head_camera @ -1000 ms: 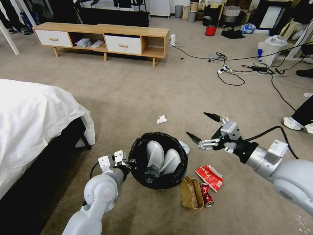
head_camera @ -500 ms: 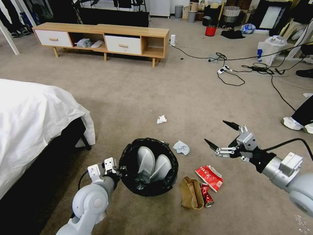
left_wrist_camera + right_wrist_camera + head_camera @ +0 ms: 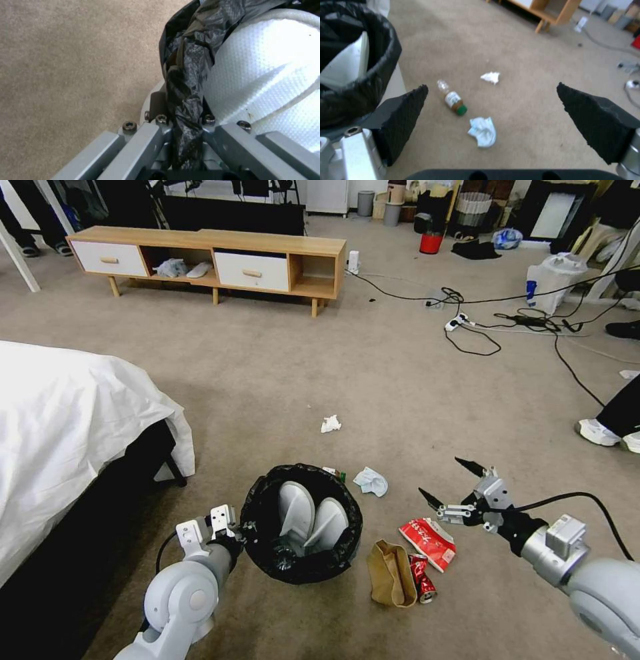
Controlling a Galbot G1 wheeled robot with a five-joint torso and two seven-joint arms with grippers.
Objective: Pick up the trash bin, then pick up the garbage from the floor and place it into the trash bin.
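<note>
The trash bin (image 3: 267,543), lined with a black bag, is gripped at its rim by my left gripper (image 3: 230,525), which is shut on the bag's edge (image 3: 185,117). Two white pieces lie inside it. My right gripper (image 3: 441,478) hangs open high over the floor (image 3: 333,367), right of the bin. A brown paper bag (image 3: 392,575) and a red can (image 3: 422,579) lie beside the red-and-white carton. Between my open right fingertips (image 3: 491,87) I see a bottle (image 3: 453,100) and two tissues (image 3: 490,77), (image 3: 482,131).
A bed with a white sheet (image 3: 67,427) stands close on the left. A wooden low cabinet (image 3: 213,260) stands at the back. Cables (image 3: 480,323), a white plastic bag (image 3: 553,280) and a person's shoe (image 3: 597,432) are to the right.
My right gripper has moved right and back toward me, away from the bin, staying open. My left arm has drawn the bin a little left and nearer.
</note>
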